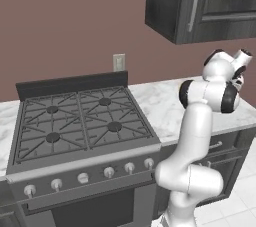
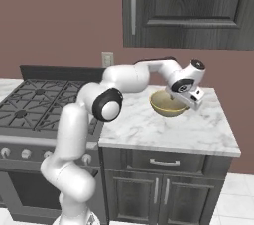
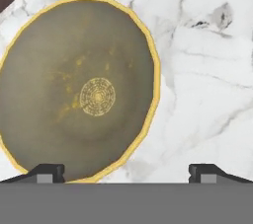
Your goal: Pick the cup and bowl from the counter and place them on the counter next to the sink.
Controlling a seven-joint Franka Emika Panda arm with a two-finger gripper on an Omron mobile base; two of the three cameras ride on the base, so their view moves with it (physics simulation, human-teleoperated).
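On the white marble counter with grey veins, to the right of the stove, sits the wide, shallow, dull yellow-tan bowl with a golden-brown inside, and the white arm's two-finger gripper hangs just above its right-hand rim. Seen from the hand, the bowl spreads from the centre toward 9 o'clock, with its rim curving down through 3 o'clock to 6 o'clock. The two small dark finger tips stand wide apart and hold nothing; the one at 7 o'clock lies over the bowl's lower edge, the other at 5 o'clock over bare marble.

My judgement is that the risk lies in alignment: if the claw drops as it stands, the rim may not fall cleanly between the tips, and a tip landing on the sloped wall could tilt the bowl or push it along the smooth marble.
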